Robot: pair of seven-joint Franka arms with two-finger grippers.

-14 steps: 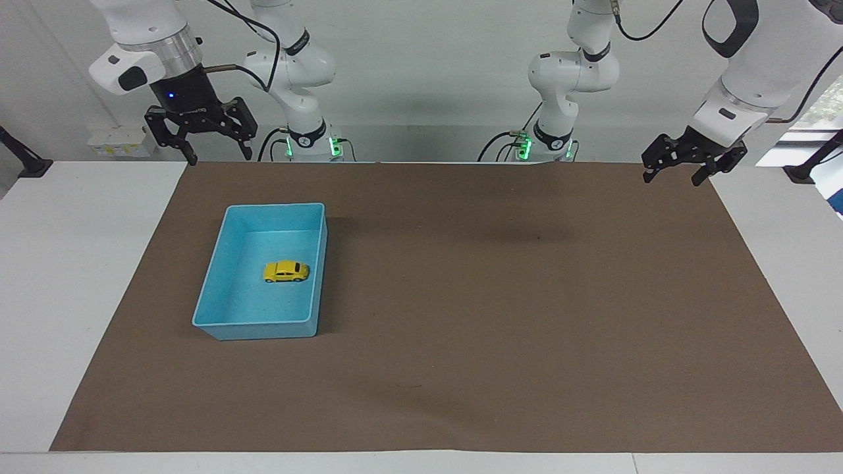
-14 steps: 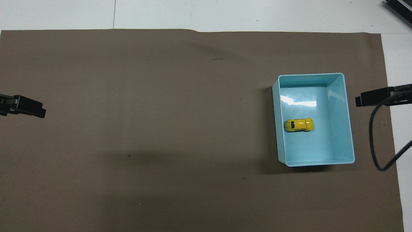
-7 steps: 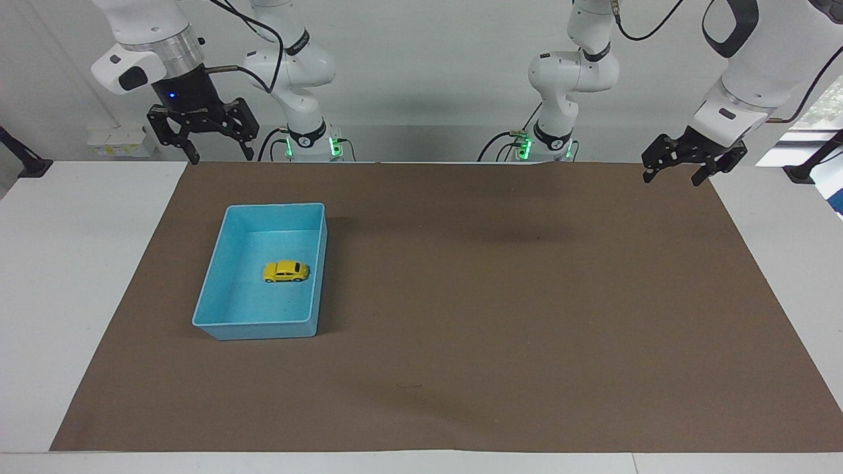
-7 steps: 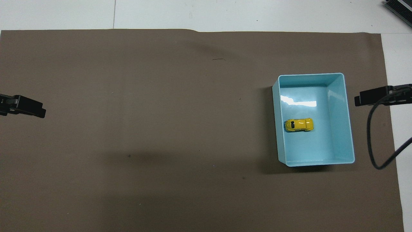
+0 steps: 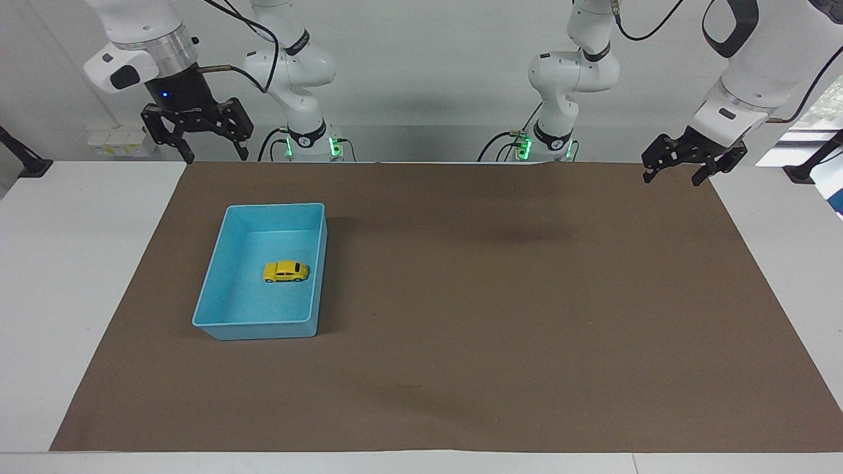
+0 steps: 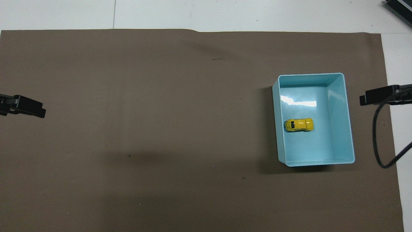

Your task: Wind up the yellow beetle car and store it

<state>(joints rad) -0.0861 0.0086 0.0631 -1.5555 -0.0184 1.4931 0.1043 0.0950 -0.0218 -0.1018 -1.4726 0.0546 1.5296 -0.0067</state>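
Yellow and small, the toy car (image 5: 286, 271) sits on the floor of the light-blue tray (image 5: 209, 293), on its wheels, apart from the walls and a little toward the tray's right wall in the facing view. We see the tray at the left centre of that view and at the right centre of the overhead view, resting on the brown mat (image 5: 500, 296) that covers most of the white bench (image 5: 79, 276).

We find the right gripper (image 5: 193, 148) at the upper left of the facing view, raised over the mat's upper left corner, its fingers (image 5: 190, 157) spread apart and holding nothing. In the overhead view only its dark tip shows at the right edge, beside the tray, with a black cable (image 6: 378, 138) looping below it.

We find the left gripper (image 5: 673, 176) at the upper right of the facing view, raised over the mat's upper right corner, its fingers likewise spread and empty. Both grippers are well apart from the car.
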